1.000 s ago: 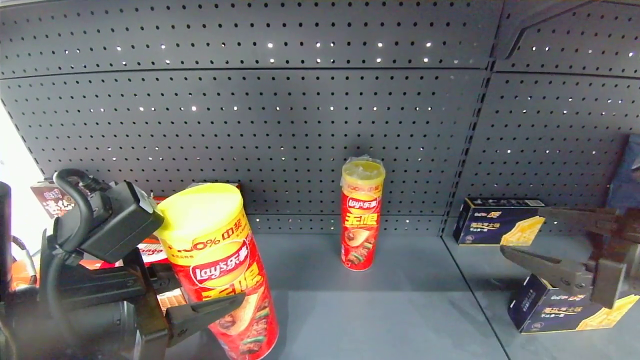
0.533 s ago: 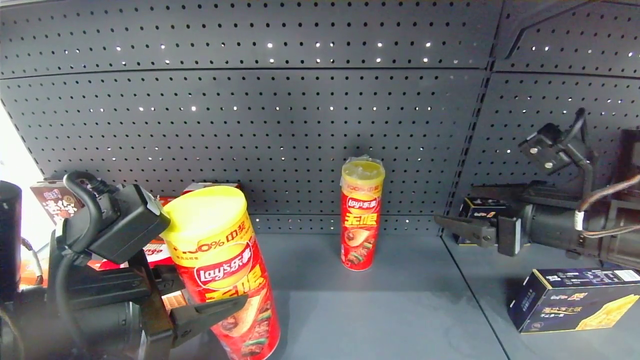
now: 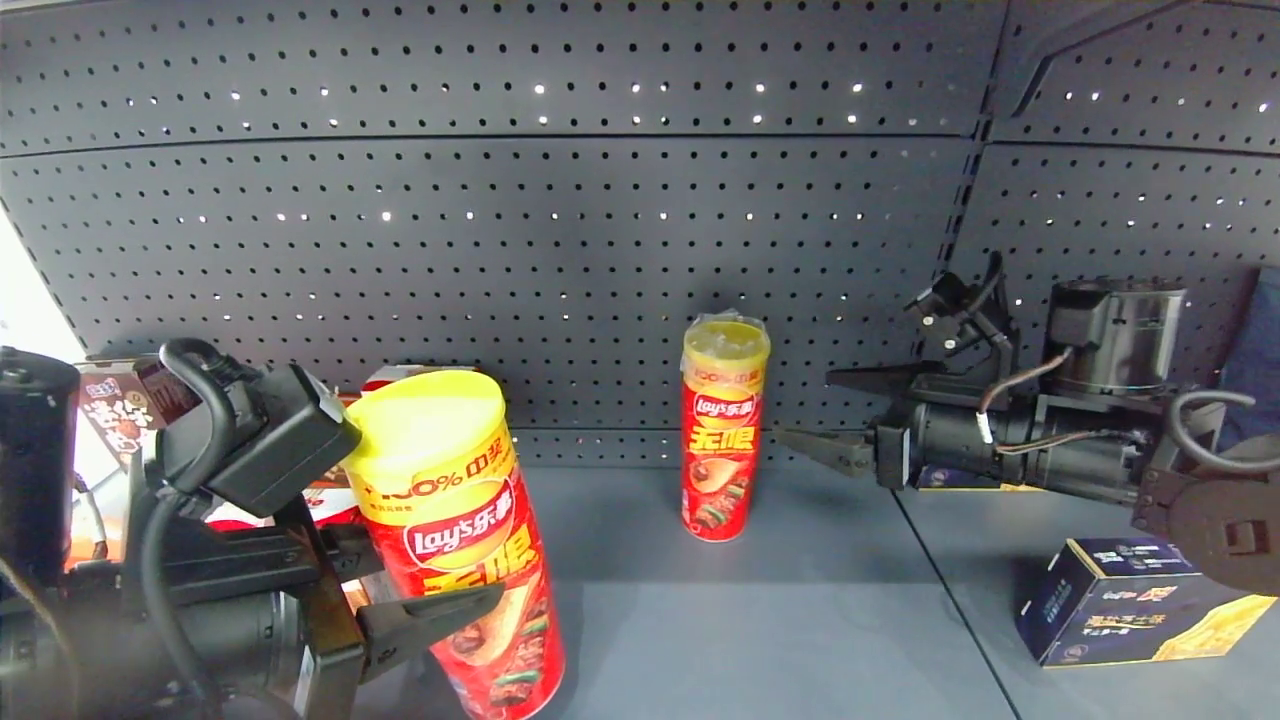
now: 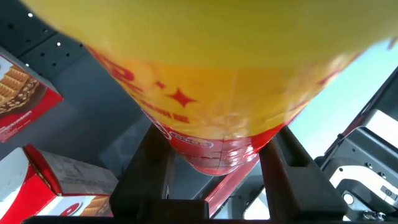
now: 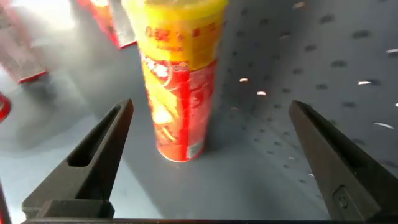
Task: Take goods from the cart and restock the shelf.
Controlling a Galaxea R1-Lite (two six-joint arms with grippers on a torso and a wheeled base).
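The left gripper (image 3: 400, 590) clamps a chip can (image 3: 450, 500) low on its body, nearly upright at the near left of the shelf (image 3: 760, 620). The right gripper (image 3: 805, 407) is spread wide, just right of a second can (image 3: 722, 430) standing far back by the pegboard (image 3: 600, 250). A dark box (image 3: 1130, 610) lies near right.
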